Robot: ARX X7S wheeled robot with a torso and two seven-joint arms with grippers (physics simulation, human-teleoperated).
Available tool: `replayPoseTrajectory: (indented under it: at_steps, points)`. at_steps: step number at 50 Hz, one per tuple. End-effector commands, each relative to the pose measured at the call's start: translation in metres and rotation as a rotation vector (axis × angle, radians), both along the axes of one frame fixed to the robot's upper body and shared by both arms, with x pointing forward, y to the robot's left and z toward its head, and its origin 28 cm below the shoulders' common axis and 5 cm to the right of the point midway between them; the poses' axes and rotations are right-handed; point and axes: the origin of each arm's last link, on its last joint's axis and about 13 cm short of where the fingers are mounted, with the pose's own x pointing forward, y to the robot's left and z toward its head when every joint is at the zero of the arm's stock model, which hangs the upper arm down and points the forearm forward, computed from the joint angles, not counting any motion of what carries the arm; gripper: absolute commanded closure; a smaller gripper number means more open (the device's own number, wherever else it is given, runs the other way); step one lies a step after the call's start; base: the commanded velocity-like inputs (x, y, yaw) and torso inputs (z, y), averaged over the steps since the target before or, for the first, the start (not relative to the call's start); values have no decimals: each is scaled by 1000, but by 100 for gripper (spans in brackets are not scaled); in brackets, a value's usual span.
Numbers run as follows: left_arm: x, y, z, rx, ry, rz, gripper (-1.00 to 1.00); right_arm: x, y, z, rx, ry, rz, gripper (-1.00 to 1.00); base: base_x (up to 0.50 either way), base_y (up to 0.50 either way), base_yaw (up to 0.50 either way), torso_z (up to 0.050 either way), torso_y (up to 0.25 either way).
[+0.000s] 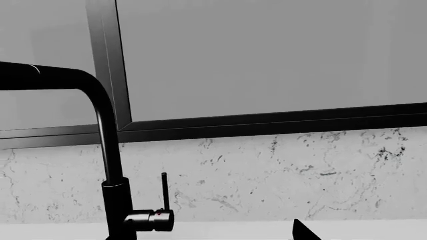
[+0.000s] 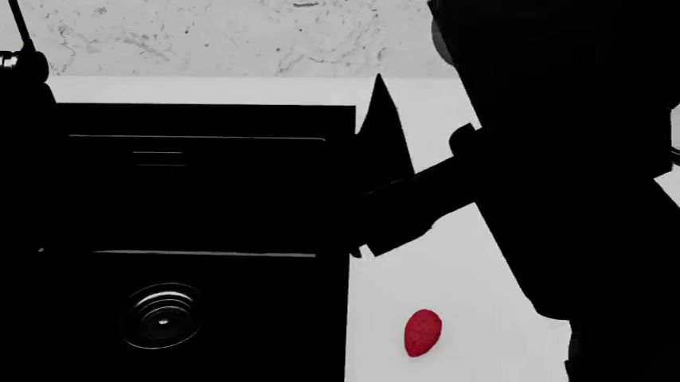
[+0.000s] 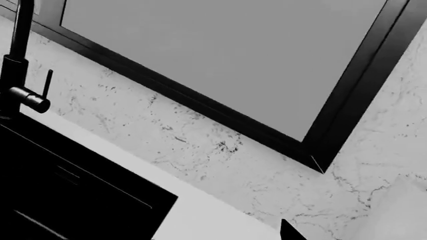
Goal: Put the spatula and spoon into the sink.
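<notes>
We cannot find the spatula or the spoon in any view, and the sink (image 2: 202,199) basin near the drain (image 2: 162,316) looks bare, so we cannot tell how far along we are. A red berry (image 2: 423,332) lies on the counter (image 2: 447,270) beside the sink's edge. Whether either of our grippers is clenched is unclear.

**Off-task items around the counter**

A red bumpy lump (image 2: 423,332) lies alone on the white countertop (image 2: 425,278), at about five o'clock in the head view. Behind the counter runs a white marbled backsplash (image 1: 267,175) with dark veining, seen at twelve o'clock in the head view. Above the backsplash sits a grey window pane (image 1: 267,55) in a black frame (image 1: 267,122), one upright bar dividing it
</notes>
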Motion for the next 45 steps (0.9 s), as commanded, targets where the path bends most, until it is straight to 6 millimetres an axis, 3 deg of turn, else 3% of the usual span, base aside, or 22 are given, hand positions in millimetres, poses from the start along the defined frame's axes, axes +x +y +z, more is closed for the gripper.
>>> replayPoseTrajectory:
  at_steps: [1, 6, 17, 26, 31, 45]
  points:
    - [-4, 1, -1, 6, -9, 1, -100, -25, -10, -21, 84, -205, -152, -100, 0, 0, 0, 0, 0]
    - [-10, 0, 0, 10, -19, -1, -100, -23, -13, -32, 94, -256, -213, -100, 0, 0, 1, 0, 0]
    - [-33, 1, -4, 22, -54, -5, -100, -35, -18, -41, 177, -330, -167, -100, 0, 0, 0, 0, 0]
    - [-67, 9, -9, 36, -91, 35, -100, -41, -20, -46, 171, -349, -187, -100, 0, 0, 0, 0, 0]
    - [-86, 12, -21, 7, -78, 39, -100, -46, -20, -50, 200, -363, -174, -100, 0, 477, 0, 0, 0]
    - [-86, 11, -25, 16, -59, 9, -100, -52, -22, -49, 207, -366, -192, -100, 0, 500, 0, 0, 0]
